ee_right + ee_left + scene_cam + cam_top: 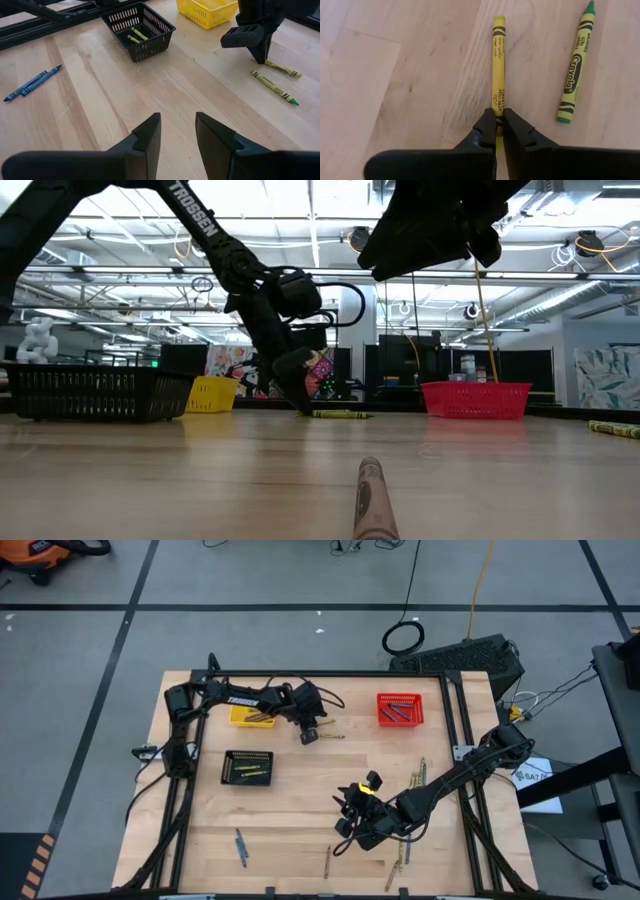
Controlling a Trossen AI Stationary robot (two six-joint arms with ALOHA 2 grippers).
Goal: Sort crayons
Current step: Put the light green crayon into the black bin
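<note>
In the left wrist view, the near end of the yellow crayon [498, 70] is hidden between the left gripper's [499, 122] dark fingertips, so its tip cannot be seen. In the low view, the brown crayon [372, 498] at bottom centre is blurred and cut off by the lower edge, and the right arm at upper right is cut by the top edge. In the high view, the contents of the yellow basket [240, 719] are partly covered by the left arm, and those in the red basket [400, 709] are too small to count.
</note>
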